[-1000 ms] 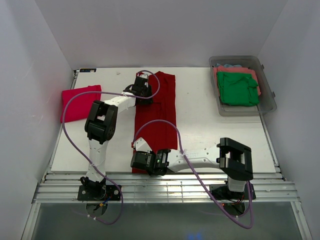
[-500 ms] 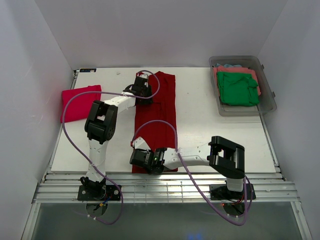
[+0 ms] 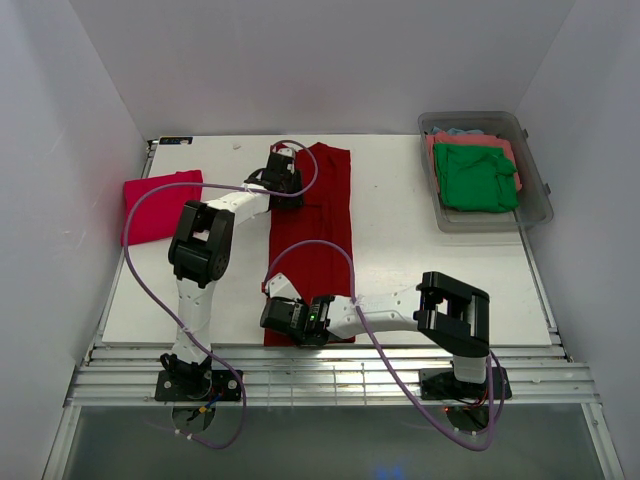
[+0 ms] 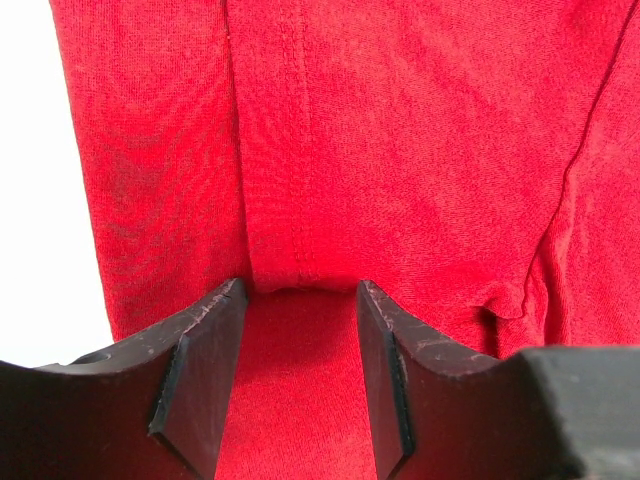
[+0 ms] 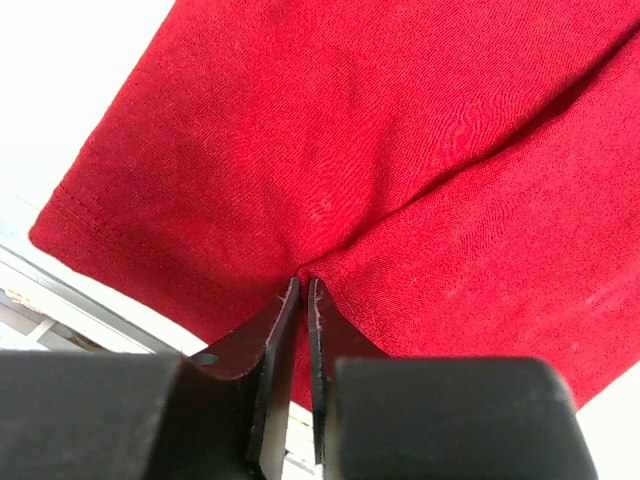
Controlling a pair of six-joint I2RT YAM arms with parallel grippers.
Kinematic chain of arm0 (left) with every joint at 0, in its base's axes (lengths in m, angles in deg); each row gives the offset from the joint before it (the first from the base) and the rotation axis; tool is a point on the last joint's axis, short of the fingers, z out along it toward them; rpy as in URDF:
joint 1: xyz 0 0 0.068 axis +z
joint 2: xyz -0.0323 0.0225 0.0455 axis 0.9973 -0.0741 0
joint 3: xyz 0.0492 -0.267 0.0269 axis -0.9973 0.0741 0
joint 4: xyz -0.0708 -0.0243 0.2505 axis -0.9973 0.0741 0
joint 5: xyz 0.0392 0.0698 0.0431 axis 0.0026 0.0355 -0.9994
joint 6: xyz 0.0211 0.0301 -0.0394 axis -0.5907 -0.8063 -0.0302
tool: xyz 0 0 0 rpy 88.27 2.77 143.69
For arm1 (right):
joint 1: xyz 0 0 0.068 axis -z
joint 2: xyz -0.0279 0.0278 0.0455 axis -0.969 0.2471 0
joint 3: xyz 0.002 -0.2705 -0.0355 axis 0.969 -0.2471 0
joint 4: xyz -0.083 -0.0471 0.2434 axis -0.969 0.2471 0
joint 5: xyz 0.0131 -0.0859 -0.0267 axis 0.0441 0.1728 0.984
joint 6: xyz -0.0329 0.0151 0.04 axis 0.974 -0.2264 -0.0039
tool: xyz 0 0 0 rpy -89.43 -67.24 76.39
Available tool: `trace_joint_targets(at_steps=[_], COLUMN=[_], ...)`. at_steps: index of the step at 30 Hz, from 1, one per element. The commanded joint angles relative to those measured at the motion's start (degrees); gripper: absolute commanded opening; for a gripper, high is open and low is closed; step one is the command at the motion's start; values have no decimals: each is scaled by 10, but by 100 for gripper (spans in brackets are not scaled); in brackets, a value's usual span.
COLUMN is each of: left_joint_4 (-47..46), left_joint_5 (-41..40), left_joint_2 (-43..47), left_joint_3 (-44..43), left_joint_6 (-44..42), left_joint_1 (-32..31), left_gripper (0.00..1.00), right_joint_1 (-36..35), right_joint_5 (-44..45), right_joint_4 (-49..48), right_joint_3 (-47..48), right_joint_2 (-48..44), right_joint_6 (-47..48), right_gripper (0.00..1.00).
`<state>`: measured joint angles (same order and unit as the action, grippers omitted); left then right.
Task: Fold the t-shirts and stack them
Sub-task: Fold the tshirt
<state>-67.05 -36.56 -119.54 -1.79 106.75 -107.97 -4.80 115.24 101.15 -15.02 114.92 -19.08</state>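
The dark red t-shirt [image 3: 318, 225] lies as a long narrow strip down the middle of the table. My left gripper [image 3: 284, 186] is at the strip's left edge near its far end. In the left wrist view its jaws [image 4: 298, 290] stand open, down on the red cloth [image 4: 400, 150], with a raised fold of it at their tips. My right gripper [image 3: 281, 315] is at the strip's near left corner. In the right wrist view it [image 5: 303, 283] is shut on a pinch of the dark red cloth [image 5: 300, 150] by the hem.
A brighter pinkish-red t-shirt [image 3: 160, 205] lies folded at the table's left edge. A clear grey tub [image 3: 535, 185] at the back right holds a green shirt [image 3: 475, 178] on a coral one [image 3: 470, 140]. The table's near edge runs just under my right gripper.
My right arm's elbow has swung left and its gripper has shifted slightly left at the shirt's near corner. The left arm and the shirt have hardly moved.
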Motion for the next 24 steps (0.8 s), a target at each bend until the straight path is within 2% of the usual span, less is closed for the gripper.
trace_joint_targets(at_steps=[1,12,24], left_joint_4=[20,18,22], left_joint_5=[-4,1,5], left_joint_2=[-9,-14,-23], left_joint_3=[13,14,-6], left_joint_6=[-6,-8,-12], left_joint_1=[13,17,23], left_gripper=[59,59,58], right_joint_1=[5,5,-5], right_joint_5=[10,34,4], right_joint_4=[-9,45,69], right_joint_3=[-15,-2,13], right_joint_2=[10,-56,-38], right_joint_6=[-3,-21,-15], right_gripper=[12,10,10])
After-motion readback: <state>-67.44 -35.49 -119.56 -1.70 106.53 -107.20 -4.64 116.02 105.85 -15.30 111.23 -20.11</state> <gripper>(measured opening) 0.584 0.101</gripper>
